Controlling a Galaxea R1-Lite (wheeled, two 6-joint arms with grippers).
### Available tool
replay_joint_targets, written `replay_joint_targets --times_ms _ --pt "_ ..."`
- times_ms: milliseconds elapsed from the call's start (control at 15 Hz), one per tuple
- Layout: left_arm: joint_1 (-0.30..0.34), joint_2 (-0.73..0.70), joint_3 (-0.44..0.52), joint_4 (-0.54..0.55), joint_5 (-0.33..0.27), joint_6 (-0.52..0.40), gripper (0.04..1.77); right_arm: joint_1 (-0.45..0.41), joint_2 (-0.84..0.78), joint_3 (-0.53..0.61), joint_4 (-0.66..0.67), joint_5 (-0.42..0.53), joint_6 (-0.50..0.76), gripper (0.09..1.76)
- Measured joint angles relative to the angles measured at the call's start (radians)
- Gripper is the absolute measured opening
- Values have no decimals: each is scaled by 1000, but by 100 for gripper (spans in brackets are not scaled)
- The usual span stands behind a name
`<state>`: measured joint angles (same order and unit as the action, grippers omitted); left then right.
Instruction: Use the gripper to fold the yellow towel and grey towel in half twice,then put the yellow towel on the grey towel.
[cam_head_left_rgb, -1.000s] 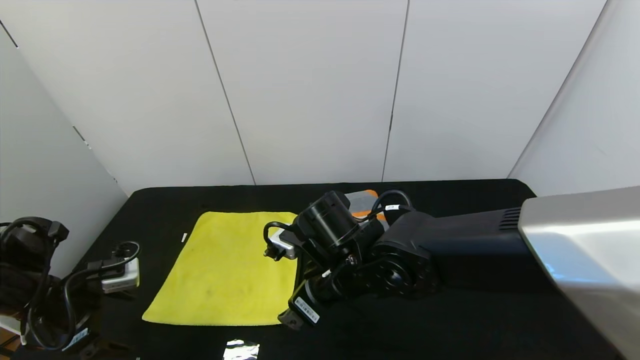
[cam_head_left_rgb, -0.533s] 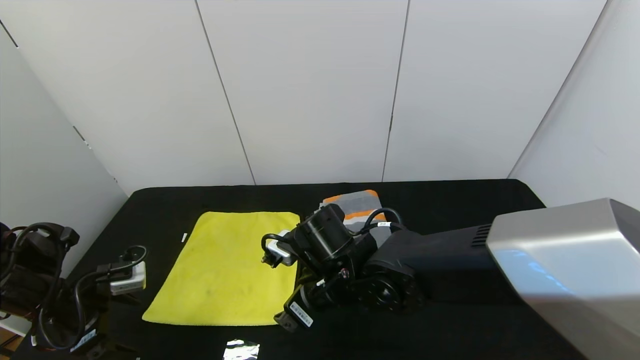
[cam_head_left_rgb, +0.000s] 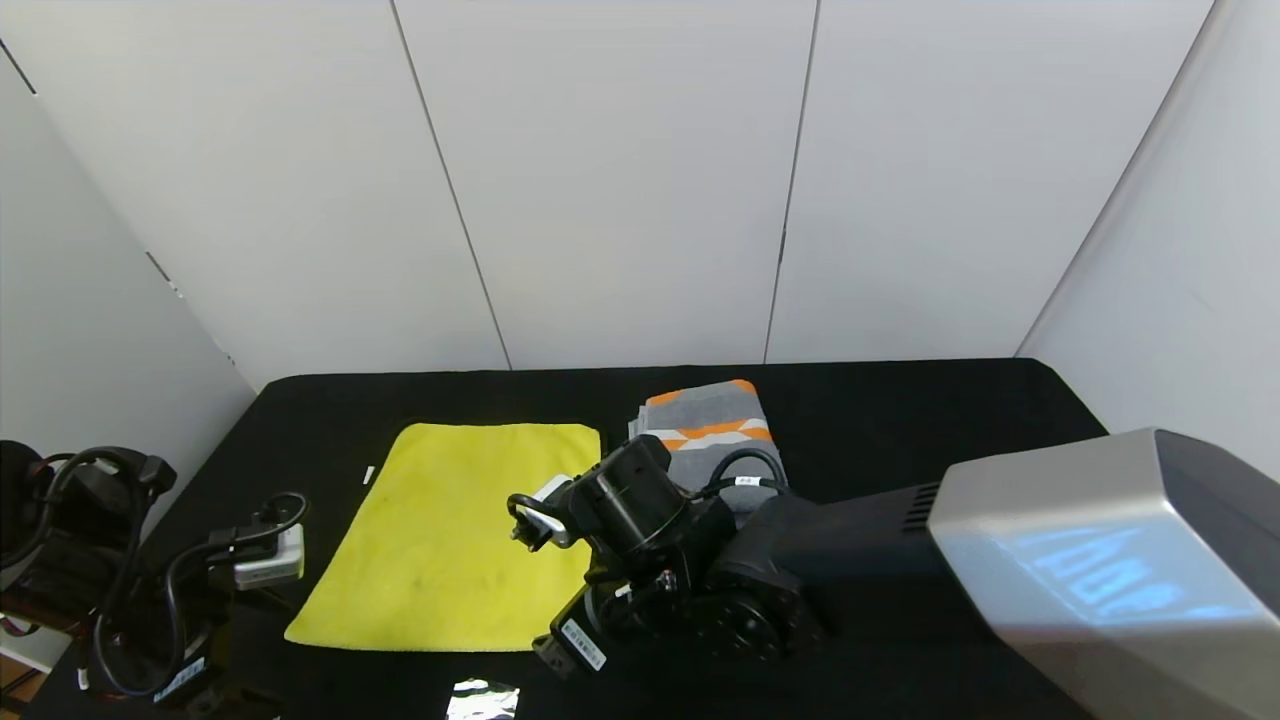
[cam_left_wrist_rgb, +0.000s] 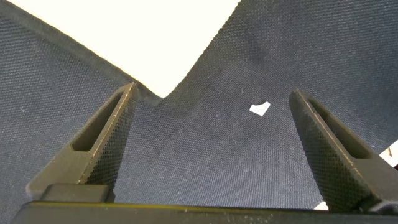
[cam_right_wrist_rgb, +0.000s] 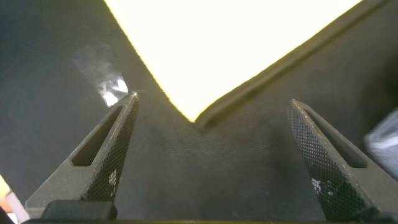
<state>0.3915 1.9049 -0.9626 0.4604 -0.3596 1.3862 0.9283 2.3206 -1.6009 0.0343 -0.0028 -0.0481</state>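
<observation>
While the left gripper (cam_left_wrist_rgb: 211, 155) hangs low by the yellow towel's front-left corner, jaws spread wide and empty, its wrist view shows one corner of the yellow towel (cam_head_left_rgb: 460, 530) just ahead of the fingertips, with a small white scrap (cam_left_wrist_rgb: 260, 109) on the cloth beside it. That towel lies flat and unfolded, left of centre, running toward the front edge. Over its near right corner the right gripper (cam_right_wrist_rgb: 211, 155) stands equally wide and empty, that corner sitting between its fingers. The grey towel (cam_head_left_rgb: 712, 425) lies already folded near the back edge, just right of the yellow one. For a clean first fold, I judge each gripper should come down squarely on its own front corner, pinch only the single layer, lift both together, and carry them level to the far edge so the hems meet.
</observation>
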Motion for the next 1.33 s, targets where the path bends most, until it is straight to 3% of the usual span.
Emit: replay_joint_targets --times_ms 200,600,933,1333 --pt "-5 2 -8 -7 2 1 172 11 19 6 -40 -46 30 171" --pt "-22 3 -13 -88 17 8 172 19 35 16 -49 -53 65 171" --pt "-28 13 -3 -176 69 12 172 10 34 20 -58 -54 66 171" --pt "-38 22 19 -170 60 14 172 10 36 20 -62 -73 67 171"
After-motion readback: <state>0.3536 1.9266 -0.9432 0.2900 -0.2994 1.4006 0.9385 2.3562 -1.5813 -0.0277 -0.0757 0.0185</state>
